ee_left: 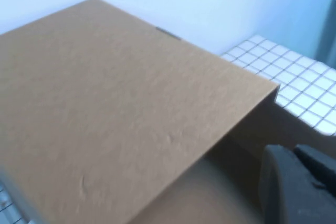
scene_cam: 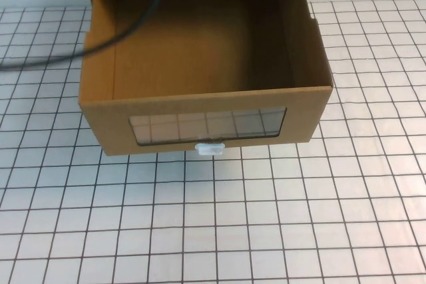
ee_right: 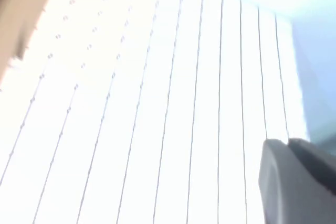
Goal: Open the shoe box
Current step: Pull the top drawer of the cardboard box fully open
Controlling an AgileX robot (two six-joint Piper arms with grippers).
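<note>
High view: the box [scene_cam: 200, 108] sits at the far middle of the surface [scene_cam: 266, 231], its drawer [scene_cam: 206, 121] slid out toward the robot, so opening looks done. The left end effector [ee_left: 296, 179] hangs just over the box, and I cannot tell its state. The right end effector [ee_right: 299, 182], clenched on nothing, hangs over the surface nearby; next, both probably need only back away.

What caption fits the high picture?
Shoe box open, empty, on the table; left gripper by it, right gripper shut over the table, both out of shot.
</note>
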